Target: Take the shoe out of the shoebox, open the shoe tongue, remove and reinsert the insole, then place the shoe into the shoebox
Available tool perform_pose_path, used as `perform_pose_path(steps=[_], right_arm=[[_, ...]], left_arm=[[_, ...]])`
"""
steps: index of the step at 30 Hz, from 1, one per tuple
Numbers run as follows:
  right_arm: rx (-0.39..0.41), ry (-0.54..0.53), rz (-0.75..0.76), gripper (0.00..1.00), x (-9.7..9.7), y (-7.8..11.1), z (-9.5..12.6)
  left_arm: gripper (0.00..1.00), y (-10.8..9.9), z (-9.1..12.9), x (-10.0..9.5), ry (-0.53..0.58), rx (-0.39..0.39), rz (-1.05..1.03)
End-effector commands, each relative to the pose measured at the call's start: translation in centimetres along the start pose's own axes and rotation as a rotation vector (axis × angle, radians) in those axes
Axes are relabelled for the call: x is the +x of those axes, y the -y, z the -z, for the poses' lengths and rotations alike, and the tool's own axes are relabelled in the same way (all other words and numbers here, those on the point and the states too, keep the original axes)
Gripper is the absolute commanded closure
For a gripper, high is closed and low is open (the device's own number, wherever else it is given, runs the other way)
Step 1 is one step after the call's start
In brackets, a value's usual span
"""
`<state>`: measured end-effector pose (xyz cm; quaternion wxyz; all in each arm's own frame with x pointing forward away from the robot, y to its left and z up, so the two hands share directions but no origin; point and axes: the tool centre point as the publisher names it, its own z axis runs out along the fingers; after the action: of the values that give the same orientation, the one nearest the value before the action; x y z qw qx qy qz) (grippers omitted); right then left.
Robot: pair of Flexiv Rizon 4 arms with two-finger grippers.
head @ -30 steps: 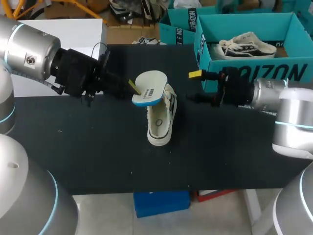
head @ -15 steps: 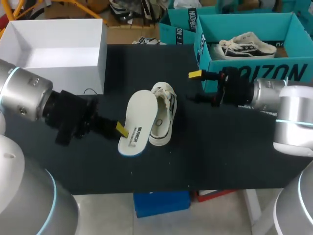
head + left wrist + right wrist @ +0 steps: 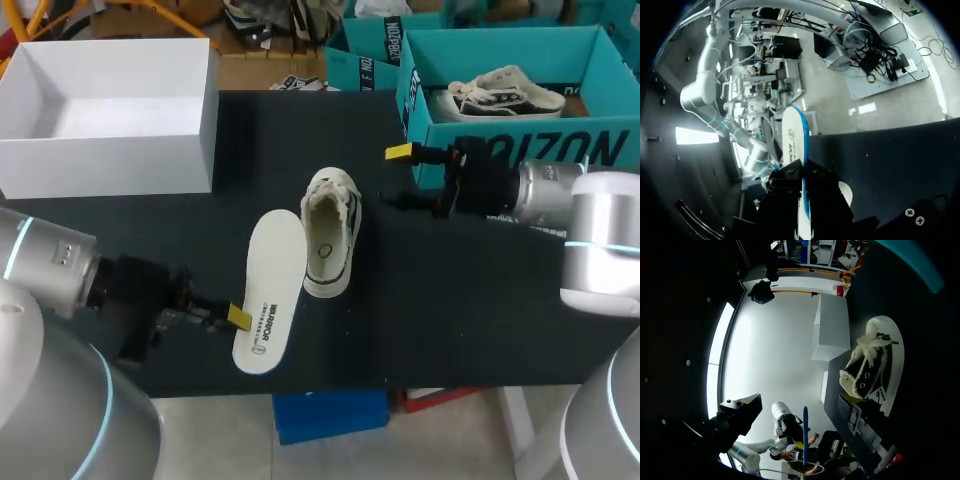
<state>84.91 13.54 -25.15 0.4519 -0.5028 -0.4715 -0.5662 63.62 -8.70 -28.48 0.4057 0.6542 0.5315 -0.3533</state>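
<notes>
Near the counter's front edge, my left end effector (image 3: 240, 317) grips the insole (image 3: 268, 290), just beside the shoe (image 3: 328, 240). I'd feed its toe end into the opening first. Right end effector (image 3: 397, 178) hangs open, empty.

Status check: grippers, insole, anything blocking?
Left gripper shut on insole, insole out of shoe. Right gripper open, empty, beside shoe. Nothing blocking the shoe opening.

Big dark letters run along the front wall of the teal box (image 3: 520, 150). A short line of dark print sits on the insole (image 3: 268, 305), and a round stamp marks the shoe (image 3: 328, 240) inside the heel.
</notes>
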Motion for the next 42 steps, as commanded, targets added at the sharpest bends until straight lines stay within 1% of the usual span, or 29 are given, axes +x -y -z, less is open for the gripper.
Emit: perform_pose_path(steps=[1,7,14,21,26,34,39,42], right_arm=[[-0.001,0.001,0.000,0.00,-0.1,0.1,-0.1],[-0.001,0.001,0.000,0.00,-0.1,0.1,-0.1],[-0.001,0.001,0.000,0.00,-0.1,0.1,-0.1],[-0.001,0.001,0.000,0.00,-0.1,0.1,-0.1],[-0.001,0.001,0.000,0.00,-0.1,0.1,-0.1],[-0.001,0.001,0.000,0.00,-0.1,0.1,-0.1],[-0.001,0.001,0.000,0.00,-0.1,0.1,-0.1],[-0.001,0.001,0.000,0.00,-0.1,0.1,-0.1]], left_arm=[[1.00,-0.9,-1.8,1.5,0.025,-0.067,-0.028],[1.00,-3.1,-3.0,2.8,0.014,-0.105,-0.042],[1.00,-6.7,-3.2,3.7,0.020,-0.125,-0.029],[1.00,-9.6,-3.6,4.1,0.025,-0.137,-0.019],[1.00,-11.3,-4.1,3.8,0.030,-0.140,-0.022],[1.00,-13.1,-5.1,3.1,0.034,-0.135,-0.030],[1.00,-13.5,-5.4,2.2,0.048,-0.139,-0.027],[1.00,-13.4,-5.5,1.6,0.049,-0.137,-0.029]])
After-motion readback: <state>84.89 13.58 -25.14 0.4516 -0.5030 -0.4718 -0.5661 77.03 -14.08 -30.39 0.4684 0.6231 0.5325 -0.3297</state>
